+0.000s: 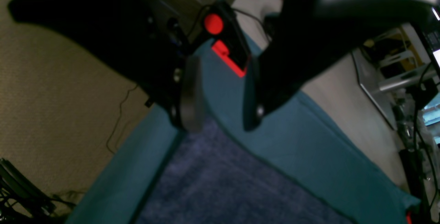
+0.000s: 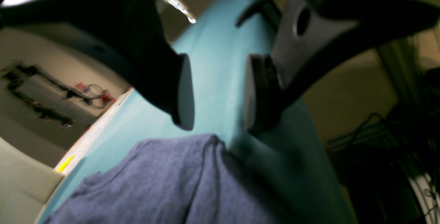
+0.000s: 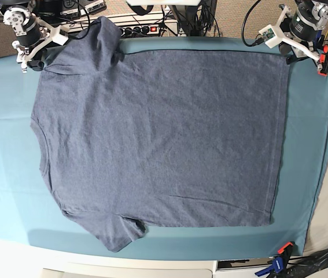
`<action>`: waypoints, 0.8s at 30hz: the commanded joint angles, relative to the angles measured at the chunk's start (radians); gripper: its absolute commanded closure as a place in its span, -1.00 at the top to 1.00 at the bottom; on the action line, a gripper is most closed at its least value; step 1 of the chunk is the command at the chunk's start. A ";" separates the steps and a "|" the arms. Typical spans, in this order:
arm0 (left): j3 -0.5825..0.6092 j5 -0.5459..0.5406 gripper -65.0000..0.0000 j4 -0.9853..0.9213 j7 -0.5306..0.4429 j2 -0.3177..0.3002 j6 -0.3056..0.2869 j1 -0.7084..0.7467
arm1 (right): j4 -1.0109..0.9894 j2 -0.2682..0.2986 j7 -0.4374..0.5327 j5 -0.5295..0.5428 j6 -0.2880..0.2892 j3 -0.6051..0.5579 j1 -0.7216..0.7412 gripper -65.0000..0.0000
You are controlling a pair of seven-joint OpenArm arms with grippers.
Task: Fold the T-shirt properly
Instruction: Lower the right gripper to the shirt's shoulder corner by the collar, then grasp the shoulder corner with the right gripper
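Observation:
The T-shirt [image 3: 164, 139] lies spread flat on the teal table cloth [image 3: 7, 174], plain slate-blue side up, collar to the left and hem to the right. My right gripper [image 3: 28, 60] hovers at the far left corner beside the upper sleeve; in the right wrist view it [image 2: 216, 114] is open above the sleeve's edge [image 2: 165, 179]. My left gripper [image 3: 291, 54] sits at the far right by the hem's upper corner; in the left wrist view it [image 1: 221, 114] is open with the shirt's corner [image 1: 220, 182] just under it. Neither holds anything.
A red clamp [image 3: 324, 60] pins the cloth at the far right edge, also seen as the red clamp [image 1: 227, 54] beyond my left gripper's fingers. A blue and orange clamp [image 3: 279, 256] grips the near right edge. A power strip [image 3: 143, 28] and cables lie behind the table.

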 commanded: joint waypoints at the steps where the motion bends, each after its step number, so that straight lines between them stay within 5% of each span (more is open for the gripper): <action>1: -0.003 0.005 -0.36 0.014 -0.006 -0.008 0.011 0.006 | 0.001 0.010 0.023 0.012 0.016 -0.018 0.005 -0.23; 24: -0.003 0.005 -0.36 0.014 0.003 0.019 0.012 0.006 | 0.002 0.009 0.016 -0.059 0.015 -0.227 0.065 -0.23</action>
